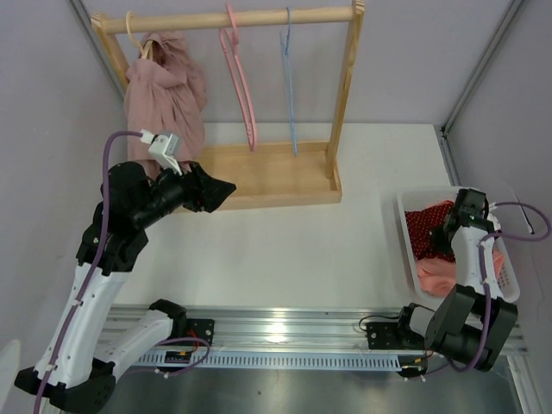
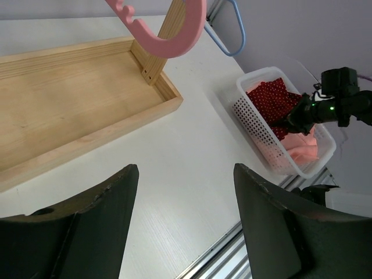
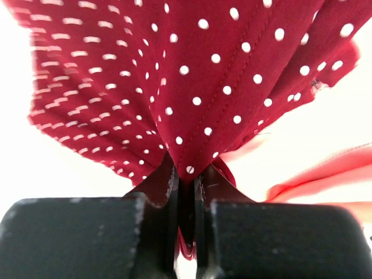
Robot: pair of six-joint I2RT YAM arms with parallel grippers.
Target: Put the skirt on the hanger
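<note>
A dark red skirt with white dots [image 1: 426, 226] lies in a white basket [image 1: 407, 250] at the right; it also shows in the left wrist view [image 2: 268, 100] and fills the right wrist view [image 3: 192, 75]. My right gripper [image 1: 452, 231] is shut on a fold of this skirt [image 3: 187, 177] inside the basket. A pink hanger [image 1: 241, 86] and a blue hanger [image 1: 289, 86] hang empty on the wooden rack [image 1: 345, 95]. My left gripper [image 1: 216, 190] is open and empty above the rack's base tray [image 2: 70, 99], its fingers [image 2: 104, 203] wide apart.
A pink garment [image 1: 166, 90] hangs on a hanger at the rack's left end. A salmon-coloured cloth [image 1: 440, 272] lies in the basket's near half. Bare white table [image 1: 285, 250] lies between rack and basket. Grey walls enclose the table.
</note>
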